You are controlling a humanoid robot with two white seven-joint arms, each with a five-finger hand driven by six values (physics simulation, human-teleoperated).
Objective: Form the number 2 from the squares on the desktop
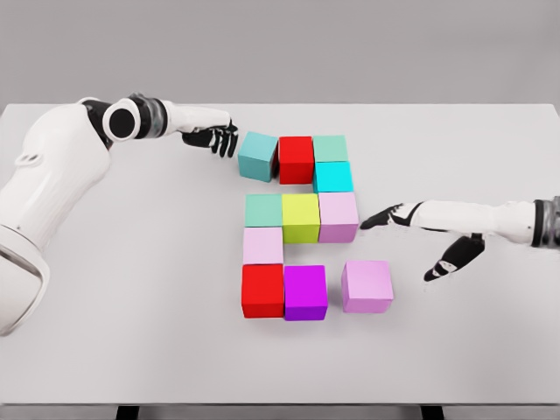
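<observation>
Coloured cubes form a figure on the white table point(131, 350). Top row: teal cube point(257, 156), slightly askew, red cube point(296, 159), green cube point(330, 148), with a cyan cube point(333, 177) below it. Middle row: green cube point(263, 210), yellow-green cube point(301, 218), lilac cube point(339, 216). Below come a pale pink cube point(262, 246), a red cube point(262, 290) and a magenta cube point(305, 292). A lilac cube point(367, 285) sits apart, right of the magenta one. My left hand point(216, 137) is open, fingertips just left of the teal cube. My right hand point(420, 236) is open, right of the lilac cubes.
The left arm point(52, 175) arches over the table's left side. The right forearm point(490, 219) reaches in from the right edge. The table's front edge runs near the bottom of the view.
</observation>
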